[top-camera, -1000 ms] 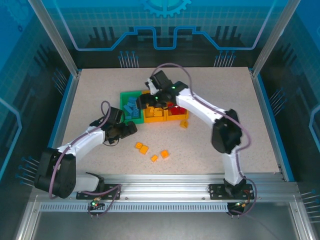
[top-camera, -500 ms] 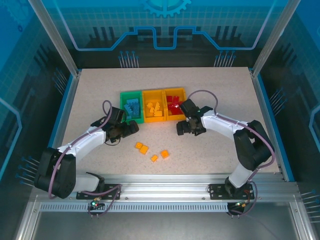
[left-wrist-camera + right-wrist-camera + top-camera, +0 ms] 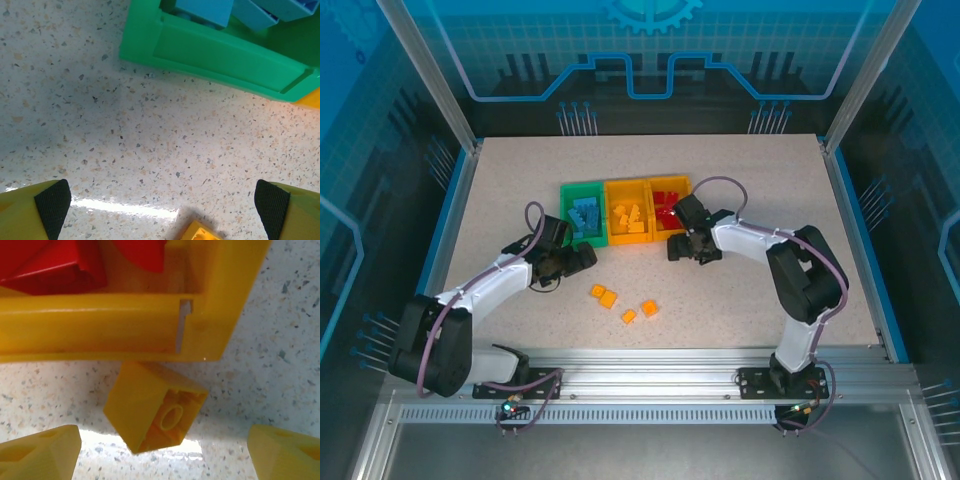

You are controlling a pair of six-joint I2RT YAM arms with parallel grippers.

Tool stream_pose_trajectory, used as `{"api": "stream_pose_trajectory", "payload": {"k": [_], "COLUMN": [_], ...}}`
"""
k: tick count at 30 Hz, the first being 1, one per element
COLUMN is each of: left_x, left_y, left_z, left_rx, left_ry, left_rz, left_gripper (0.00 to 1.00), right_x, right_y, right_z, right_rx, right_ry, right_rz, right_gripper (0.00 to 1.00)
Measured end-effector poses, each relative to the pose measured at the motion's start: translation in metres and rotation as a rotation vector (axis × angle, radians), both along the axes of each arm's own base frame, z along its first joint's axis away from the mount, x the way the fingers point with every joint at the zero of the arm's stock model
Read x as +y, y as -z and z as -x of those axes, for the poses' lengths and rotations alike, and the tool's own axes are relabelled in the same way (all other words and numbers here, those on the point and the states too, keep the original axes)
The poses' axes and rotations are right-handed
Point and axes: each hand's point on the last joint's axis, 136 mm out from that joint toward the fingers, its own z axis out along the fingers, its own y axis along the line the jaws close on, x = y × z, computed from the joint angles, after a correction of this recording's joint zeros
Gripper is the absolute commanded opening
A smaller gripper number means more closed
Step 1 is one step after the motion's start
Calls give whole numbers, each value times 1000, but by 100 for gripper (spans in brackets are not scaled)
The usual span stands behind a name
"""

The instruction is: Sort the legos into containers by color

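**A:** From above, how do the containers (image 3: 607,200) lie?

**B:** They stand joined in a row mid-table (image 3: 770,180). The green bin (image 3: 582,184) holds blue legos (image 3: 585,215), the middle bin (image 3: 627,183) holds yellow legos (image 3: 628,218), and the right-hand bin (image 3: 670,180) holds red legos (image 3: 667,210). Four loose yellow-orange bricks (image 3: 609,299) lie on the table nearer the arm bases.

**A:** And the arms?

**B:** The left gripper (image 3: 585,258) sits low, just near of the green bin. The right gripper (image 3: 675,250) sits low at the right-hand bin's near corner. From this height it cannot be told how either pair of jaws stands.

**A:** What does the left wrist camera add?

**B:** The left gripper's fingers (image 3: 52,202) are spread wide over speckled table. The green bin's wall runs across the top with blue legos inside, and the corner of a yellow piece (image 3: 200,232) shows at the bottom edge between the tips.

**A:** And the right wrist?

**B:** Its fingers (image 3: 40,450) are also spread, pinching nothing. An overturned yellow brick (image 3: 155,410), hollow underside showing, lies tilted on the table just beside the right-hand bin's outer wall, between and slightly ahead of the fingertips. Red legos fill the bin beyond.
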Motion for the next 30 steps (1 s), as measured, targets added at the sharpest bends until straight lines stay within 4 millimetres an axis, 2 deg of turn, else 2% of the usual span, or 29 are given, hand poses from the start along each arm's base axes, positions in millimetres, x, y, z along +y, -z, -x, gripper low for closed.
{"api": "stream_pose_trajectory", "payload": {"k": [7,20,25,30], "left_x": [1,2,2,2], "left_y": [0,0,0,0], "left_z": [0,-1,-1,-1], "left_rx": [-2,-3,-3,-3], "left_ry": [1,-2,-2,-2], "left_rz": [-5,-11,-11,-11], "left_gripper": [99,99,99,99], "right_x": [-1,-1,0,4], "right_y": [10,10,9,6], "right_z": [-12,-19,-19,-14], "right_rx": [0,-4,-7,-6], "right_ry": [24,24,21,0], "right_rz": [26,45,40,34], "right_gripper": [81,52,46,45]}}
